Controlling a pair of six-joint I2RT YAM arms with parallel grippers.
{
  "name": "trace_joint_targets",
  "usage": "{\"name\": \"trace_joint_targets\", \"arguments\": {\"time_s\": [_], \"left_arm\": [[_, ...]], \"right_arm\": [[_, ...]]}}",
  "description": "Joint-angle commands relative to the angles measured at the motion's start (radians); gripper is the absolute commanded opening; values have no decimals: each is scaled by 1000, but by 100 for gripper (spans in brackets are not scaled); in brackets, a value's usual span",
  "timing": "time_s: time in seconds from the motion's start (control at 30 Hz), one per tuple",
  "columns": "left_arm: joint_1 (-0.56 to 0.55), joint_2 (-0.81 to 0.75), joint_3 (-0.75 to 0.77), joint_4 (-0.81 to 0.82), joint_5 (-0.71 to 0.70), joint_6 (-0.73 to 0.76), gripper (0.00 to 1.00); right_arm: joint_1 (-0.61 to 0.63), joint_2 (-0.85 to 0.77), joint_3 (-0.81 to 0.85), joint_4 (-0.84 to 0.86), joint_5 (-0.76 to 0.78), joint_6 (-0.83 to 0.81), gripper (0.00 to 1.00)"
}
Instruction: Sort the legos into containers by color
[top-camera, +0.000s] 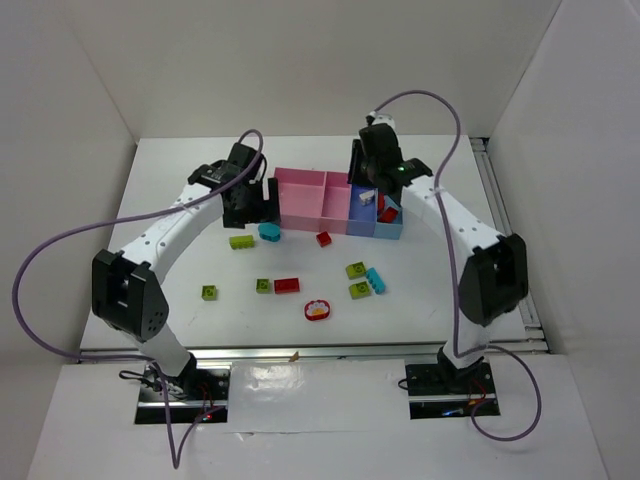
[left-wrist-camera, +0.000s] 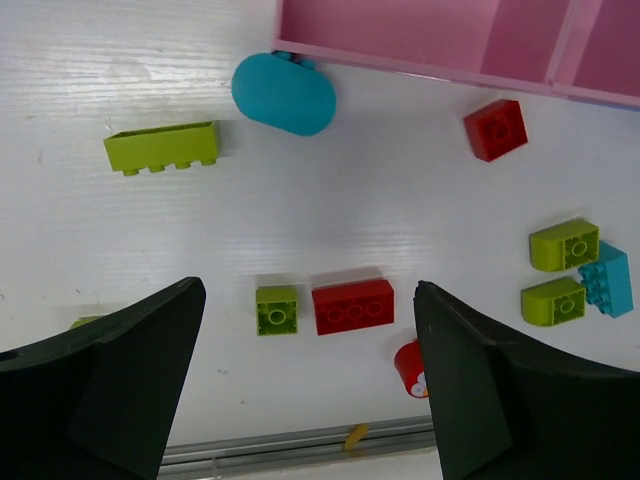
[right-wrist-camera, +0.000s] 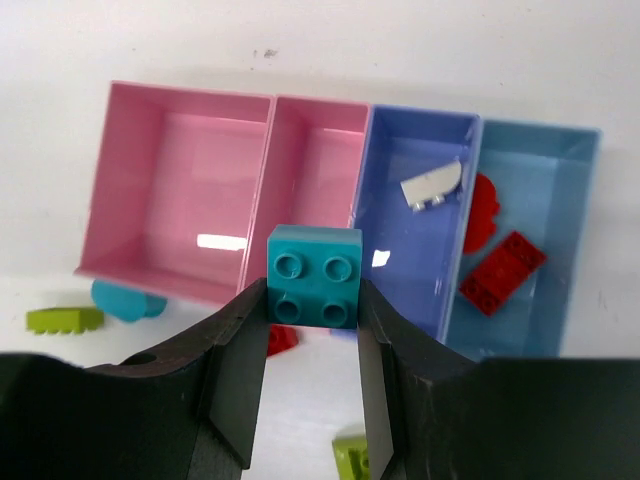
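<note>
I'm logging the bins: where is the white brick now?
Right wrist view: the white brick lies in the lavender bin, third from left, beside the light blue bin.

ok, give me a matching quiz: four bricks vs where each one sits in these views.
1. teal square brick
2. white brick
3. flat red brick
4. long green brick

A. on the table
B. in the light-blue end bin
C. held in the right pincer
D. in the purple-blue bin

Pairs: 1-C, 2-D, 3-B, 4-A
</note>
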Motion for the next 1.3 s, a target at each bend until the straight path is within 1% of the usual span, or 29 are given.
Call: {"name": "trace_joint_targets", "arguments": {"time_s": [0.0,0.13,0.17,0.2,0.3,0.43,0.47,0.53,0.57,0.67,0.77,0.83,0.87,0.9,0.93,1.03,1.13,1.27], "left_arm": [[44,38,4,6,59,-34,96],[73,77,13,16,78,-52,96],[96,78,13,16,87,-52,96],[96,93,13,16,87,-52,96],[136,116,22,16,108,-71,95],[148,140,33,16,119,-60,94],[148,140,42,16,119,-60,94],[157,151,42,16,119,-60,94],[158,151,42,16,119,-60,94],[158,173,51,16,119,-60,94],[158,173,51,16,119,-60,94],[168,173,51,16,119,-60,94],[168,182,42,16,87,-51,92],[180,182,42,16,73,-42,92],[181,203,42,16,49,-29,92],[202,235,42,5,24,-29,92],[228,246,40,14,24,-45,92],[259,237,-33,86,35,-69,92]], "right_arm": [[15,140,108,14,-16,-40,39],[15,278,242,32,-66,-58,39],[15,326,260,32,-76,-58,39],[15,346,274,32,-76,-69,39],[24,383,288,41,-85,-69,39],[24,417,288,51,-97,-69,39],[24,417,288,51,-97,-69,41],[24,427,279,51,-97,-69,50],[24,427,279,51,-88,-69,68],[24,437,308,25,-74,-69,86],[24,397,308,14,-45,-81,86],[33,333,262,14,-24,-81,83],[33,305,233,23,-13,-81,83],[33,274,171,32,11,-81,82],[33,212,140,41,25,-81,82],[24,110,43,51,70,-72,82],[13,60,9,23,97,-63,82],[1,36,-16,9,119,-63,82]]}}
